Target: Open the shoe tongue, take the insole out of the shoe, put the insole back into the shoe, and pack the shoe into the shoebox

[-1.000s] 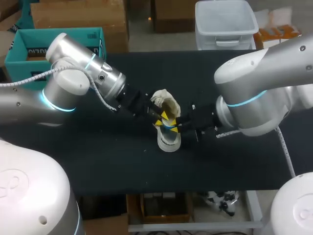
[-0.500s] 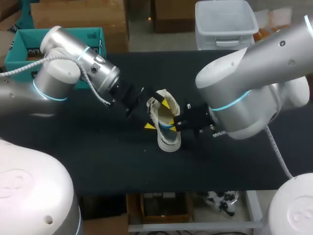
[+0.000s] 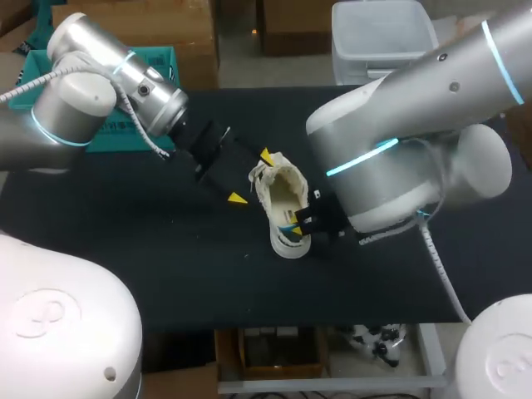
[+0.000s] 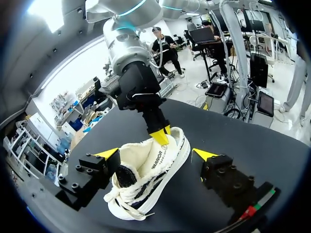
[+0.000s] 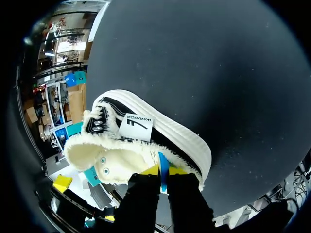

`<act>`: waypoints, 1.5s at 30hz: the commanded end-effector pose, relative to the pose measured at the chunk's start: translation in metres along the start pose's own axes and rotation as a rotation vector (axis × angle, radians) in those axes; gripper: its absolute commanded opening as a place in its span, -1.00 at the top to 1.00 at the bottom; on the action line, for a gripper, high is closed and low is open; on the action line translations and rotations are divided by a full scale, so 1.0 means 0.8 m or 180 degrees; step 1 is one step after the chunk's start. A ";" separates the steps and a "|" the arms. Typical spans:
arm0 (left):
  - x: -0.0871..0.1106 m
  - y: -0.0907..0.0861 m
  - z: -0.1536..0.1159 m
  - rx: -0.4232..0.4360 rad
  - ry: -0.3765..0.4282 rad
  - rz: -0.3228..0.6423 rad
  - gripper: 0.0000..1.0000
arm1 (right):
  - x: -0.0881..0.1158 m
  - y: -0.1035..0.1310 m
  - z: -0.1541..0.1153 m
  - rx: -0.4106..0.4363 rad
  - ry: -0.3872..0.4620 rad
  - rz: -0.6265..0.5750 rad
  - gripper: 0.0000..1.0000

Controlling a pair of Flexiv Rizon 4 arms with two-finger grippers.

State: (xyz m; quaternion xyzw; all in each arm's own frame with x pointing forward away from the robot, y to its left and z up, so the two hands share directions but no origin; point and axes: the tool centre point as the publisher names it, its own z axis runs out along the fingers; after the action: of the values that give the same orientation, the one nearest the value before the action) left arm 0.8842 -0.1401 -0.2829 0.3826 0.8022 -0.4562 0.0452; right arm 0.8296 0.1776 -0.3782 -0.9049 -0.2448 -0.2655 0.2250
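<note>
Two grippers are attending one shoe. The white fleece-lined sneaker with black stripes (image 3: 285, 189) is lying mid-table on the black tabletop (image 3: 166, 274), with its laced end toward the left arm. The right gripper (image 5: 163, 177) is pinching the heel end of the blue-backed insole, fingers pressed nearly together, probably handling the insole in the shoe. The left gripper (image 4: 155, 154) is hovering spread wide, one yellow tip on either side of the laced forefoot. It is apparently gripping nothing and is likely pulling back from the shoe.

The shoe (image 3: 285, 199) lies open on top. The right arm (image 3: 391, 158) crowds its right side, the left gripper (image 3: 250, 177), fingers spread, its left. Bare table (image 3: 166, 274) stretches nearer the robot.
</note>
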 end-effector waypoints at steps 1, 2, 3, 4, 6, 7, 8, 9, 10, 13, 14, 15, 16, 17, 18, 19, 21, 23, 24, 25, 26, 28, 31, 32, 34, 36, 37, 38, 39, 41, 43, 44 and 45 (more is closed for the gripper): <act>0.006 -0.013 -0.023 -0.0066 -0.0032 -0.0076 -1.00 | 0.003 0.000 0.019 -0.0360 -0.0185 -0.0001 1.00; 0.006 -0.013 -0.028 -0.0107 -0.0064 -0.0100 -1.00 | 0.000 -0.001 0.020 -0.0406 -0.0220 0.0019 1.00; 0.007 -0.014 -0.032 -0.0096 -0.0073 -0.0122 -1.00 | -0.002 -0.003 0.019 -0.0435 -0.0225 0.0017 1.00; 0.007 -0.014 -0.035 -0.0098 -0.0071 -0.0143 -1.00 | -0.004 -0.004 0.017 -0.0472 -0.0252 0.0028 0.51; 0.008 -0.013 -0.039 -0.0149 -0.0105 -0.0163 -1.00 | -0.004 -0.011 0.011 -0.0552 -0.0288 0.0026 -0.47; 0.009 -0.013 -0.041 -0.0151 -0.0111 -0.0178 -1.00 | -0.004 -0.015 0.007 -0.0600 -0.0328 0.0028 -0.69; 0.009 -0.013 -0.042 -0.0180 -0.0139 -0.0198 -1.00 | -0.003 -0.018 0.001 -0.0637 -0.0343 0.0021 -0.65; 0.009 -0.012 -0.044 -0.0187 -0.0151 -0.0211 -1.00 | -0.002 -0.022 -0.004 -0.0655 -0.0343 0.0009 -0.68; 0.009 -0.012 -0.045 -0.0193 -0.0155 -0.0222 -1.00 | -0.002 -0.024 -0.008 -0.0677 -0.0376 0.0011 -0.63; 0.009 -0.010 -0.048 -0.0248 -0.0177 -0.0300 -1.00 | 0.004 -0.030 -0.021 -0.0740 -0.0447 -0.0027 -0.51; 0.009 -0.010 -0.050 -0.0278 -0.0190 -0.0327 -1.00 | 0.006 -0.033 -0.026 -0.0768 -0.0449 -0.0056 -0.49; 0.009 -0.010 -0.051 -0.0283 -0.0197 -0.0345 -1.00 | 0.008 -0.035 -0.030 -0.0781 -0.0479 -0.0063 -0.46; 0.009 -0.010 -0.053 -0.0277 -0.0189 -0.0365 -1.00 | 0.010 -0.037 -0.033 -0.0799 -0.0505 -0.0071 -0.27; 0.009 -0.010 -0.054 -0.0286 -0.0213 -0.0398 -1.00 | 0.012 -0.039 -0.037 -0.0824 -0.0529 -0.0086 -0.15; 0.009 -0.010 -0.056 -0.0294 -0.0217 -0.0399 -1.00 | 0.015 -0.040 -0.040 -0.0840 -0.0542 -0.0100 0.02; 0.009 -0.010 -0.057 -0.0303 -0.0230 -0.0419 -1.00 | 0.018 -0.041 -0.041 -0.0845 -0.0539 -0.0140 0.13; 0.009 -0.009 -0.059 -0.0309 -0.0257 -0.0446 -1.00 | 0.024 -0.041 -0.041 -0.0838 -0.0543 -0.0201 0.81; 0.011 -0.009 -0.061 -0.0335 -0.0283 -0.0484 -1.00 | 0.026 -0.035 -0.036 -0.0789 -0.0533 -0.0246 1.00; 0.012 -0.008 -0.062 -0.0338 -0.0282 -0.0492 -1.00 | 0.026 -0.032 -0.033 -0.0770 -0.0547 -0.0243 1.00; 0.013 -0.008 -0.062 -0.0347 -0.0282 -0.0509 -1.00 | 0.026 -0.030 -0.030 -0.0733 -0.0543 -0.0257 1.00; 0.014 -0.007 -0.064 -0.0357 -0.0295 -0.0529 -1.00 | 0.026 -0.028 -0.027 -0.0714 -0.0544 -0.0262 1.00; 0.016 -0.005 -0.067 -0.0373 -0.0313 -0.0553 -1.00 | 0.024 -0.024 -0.023 -0.0676 -0.0545 -0.0268 1.00; 0.019 -0.004 -0.069 -0.0380 -0.0330 -0.0571 -1.00 | 0.018 -0.017 -0.019 -0.0627 -0.0508 -0.0252 1.00; 0.021 -0.005 -0.069 -0.0384 -0.0332 -0.0573 -1.00 | 0.017 -0.016 -0.018 -0.0621 -0.0499 -0.0251 1.00; 0.022 -0.005 -0.069 -0.0389 -0.0332 -0.0573 -1.00 | 0.014 -0.011 -0.015 -0.0603 -0.0489 -0.0254 1.00; 0.024 -0.005 -0.070 -0.0393 -0.0335 -0.0574 -1.00 | 0.011 -0.006 -0.011 -0.0591 -0.0484 -0.0255 1.00; 0.025 -0.004 -0.071 -0.0396 -0.0339 -0.0575 -1.00 | 0.010 -0.004 -0.009 -0.0568 -0.0466 -0.0252 1.00; 0.025 -0.004 -0.071 -0.0400 -0.0344 -0.0576 -1.00 | 0.009 -0.002 -0.007 -0.0565 -0.0461 -0.0252 1.00; 0.026 -0.004 -0.072 -0.0404 -0.0347 -0.0578 -1.00 | 0.008 0.001 -0.004 -0.0550 -0.0448 -0.0263 1.00; 0.028 -0.004 -0.072 -0.0416 -0.0353 -0.0583 -1.00 | 0.005 0.007 0.002 -0.0499 -0.0427 -0.0266 1.00; 0.029 -0.003 -0.073 -0.0430 -0.0362 -0.0596 -1.00 | 0.004 0.013 0.010 -0.0449 -0.0418 -0.0262 1.00; 0.030 -0.003 -0.074 -0.0440 -0.0365 -0.0604 -1.00 | 0.003 0.015 0.014 -0.0438 -0.0407 -0.0268 1.00; 0.031 -0.003 -0.074 -0.0446 -0.0368 -0.0612 -1.00 | 0.002 0.017 0.018 -0.0427 -0.0423 -0.0261 1.00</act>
State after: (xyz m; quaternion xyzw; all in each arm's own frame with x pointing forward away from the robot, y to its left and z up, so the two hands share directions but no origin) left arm 0.8855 -0.0821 -0.2574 0.2757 0.8599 -0.4238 0.0701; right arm 0.8374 0.1794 -0.3823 -0.9262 -0.2688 -0.2441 0.1018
